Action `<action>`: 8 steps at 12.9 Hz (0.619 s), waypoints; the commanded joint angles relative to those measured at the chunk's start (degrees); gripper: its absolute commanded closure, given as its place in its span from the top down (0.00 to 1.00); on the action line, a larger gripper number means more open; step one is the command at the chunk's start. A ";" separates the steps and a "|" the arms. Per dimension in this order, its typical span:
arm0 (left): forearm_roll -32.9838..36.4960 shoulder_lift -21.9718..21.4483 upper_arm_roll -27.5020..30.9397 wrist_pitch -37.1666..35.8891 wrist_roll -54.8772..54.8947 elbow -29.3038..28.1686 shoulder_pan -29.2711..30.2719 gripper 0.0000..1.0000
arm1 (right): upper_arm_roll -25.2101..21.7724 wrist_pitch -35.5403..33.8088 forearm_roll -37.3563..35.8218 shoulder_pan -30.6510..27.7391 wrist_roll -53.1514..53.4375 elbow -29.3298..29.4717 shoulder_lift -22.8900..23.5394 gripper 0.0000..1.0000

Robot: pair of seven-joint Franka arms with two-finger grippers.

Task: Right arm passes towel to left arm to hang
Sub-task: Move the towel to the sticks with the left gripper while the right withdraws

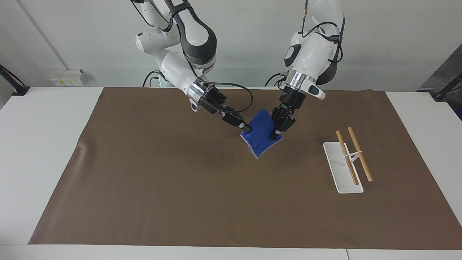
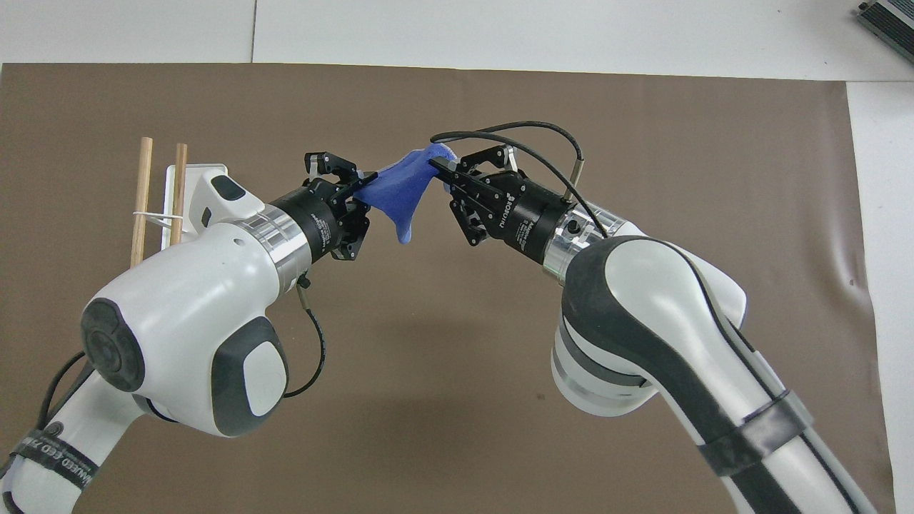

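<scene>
The bright-blue towel (image 1: pixel 260 134) hangs in the air over the middle of the brown mat, between both grippers; it also shows in the overhead view (image 2: pixel 400 194). My right gripper (image 1: pixel 246 128) (image 2: pixel 439 165) is shut on the towel's edge toward the right arm's end. My left gripper (image 1: pixel 276 134) (image 2: pixel 360 191) is closing on the edge toward the left arm's end. The towel's lower corner droops free below both grippers.
A white rack base (image 1: pixel 334 151) with two wooden rods (image 1: pixel 357 151) stands on the mat toward the left arm's end; it shows partly hidden by the left arm in the overhead view (image 2: pixel 161 187). The brown mat (image 1: pixel 162 180) covers most of the white table.
</scene>
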 commanded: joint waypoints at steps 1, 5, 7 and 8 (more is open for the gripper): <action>-0.86 1.26 0.11 0.65 5.99 1.02 1.46 0.00 | 0.39 1.09 1.17 -0.11 0.31 0.77 0.34 0.00; -0.86 1.00 6.25 -3.55 15.68 0.40 2.78 0.00 | 0.30 2.31 0.03 -0.20 -1.09 0.60 0.43 0.99; -0.86 0.82 9.33 -3.92 15.69 -0.56 2.87 0.00 | 0.30 5.99 -2.77 -0.20 -6.52 -0.71 0.61 1.00; -0.86 0.82 10.65 -3.92 15.69 -1.09 2.87 0.00 | 0.30 6.36 -6.36 -0.29 -9.16 -2.20 0.52 1.00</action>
